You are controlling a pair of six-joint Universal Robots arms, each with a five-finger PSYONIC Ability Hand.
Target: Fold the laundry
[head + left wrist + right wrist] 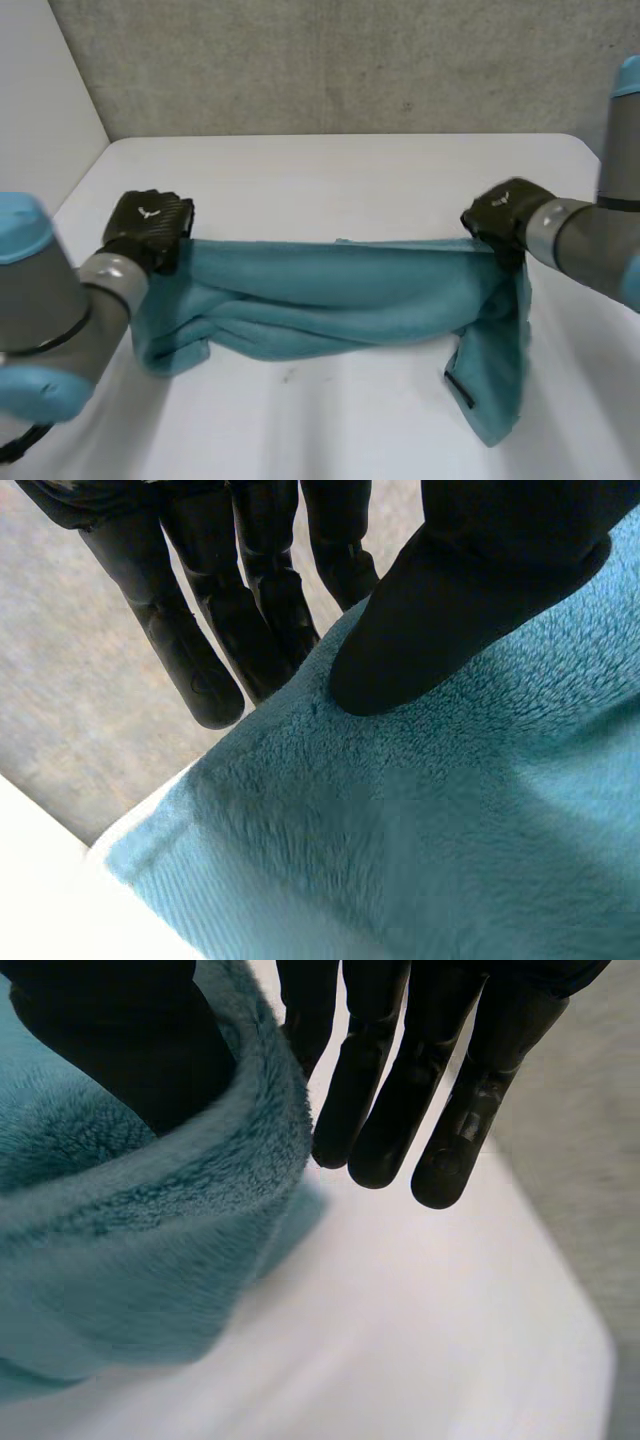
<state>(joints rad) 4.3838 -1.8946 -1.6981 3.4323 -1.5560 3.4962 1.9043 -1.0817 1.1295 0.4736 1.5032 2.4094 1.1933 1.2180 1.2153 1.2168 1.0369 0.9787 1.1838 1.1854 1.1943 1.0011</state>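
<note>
Teal fleece cloth hung stretched between the two hands over the white table. Its upper edge was drawn nearly straight from one hand to the other, and the slack sagged in folds beneath.

The left hand held one upper end. In the left wrist view its thumb pressed on the pile of the cloth, while the straight fingers ran behind the edge, pinching it.

The right hand held the other end, and a loose tail dropped below its fingers. In the right wrist view the cloth curled over the thumb, caught between it and the straight fingers. The fingertips stood clear beyond the fold.
</note>
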